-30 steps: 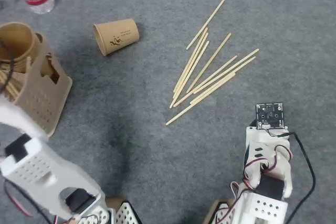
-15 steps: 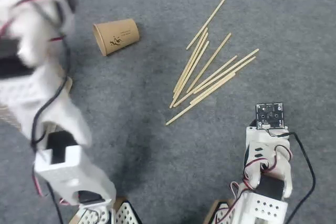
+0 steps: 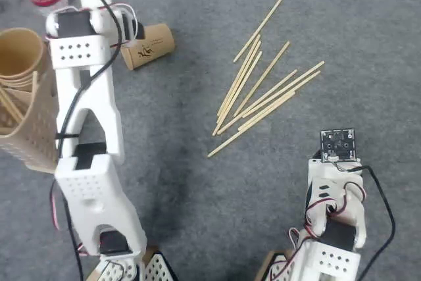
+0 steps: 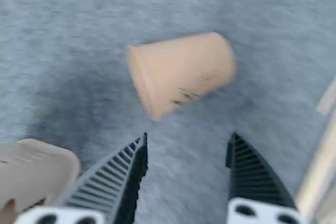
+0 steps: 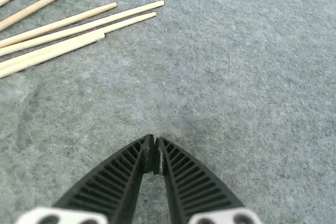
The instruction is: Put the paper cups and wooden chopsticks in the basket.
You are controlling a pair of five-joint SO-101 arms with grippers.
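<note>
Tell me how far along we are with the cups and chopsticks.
Done: stacked tan paper cups and some wooden sticks sit in the beige perforated basket. In hand: the open left hand hovers by the brown paper cup lying on its side. Left: that cup and the loose wooden chopsticks on the grey mat; the right hand is shut, empty.

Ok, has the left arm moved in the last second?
Yes. The left arm swung rightward from the left edge; its open end effector is now at the lying cup, which stayed put.

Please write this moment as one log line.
left gripper: open, near lying paper cup | right gripper: shut, empty | loose chopsticks: on mat | basket: holds stacked cups
</note>
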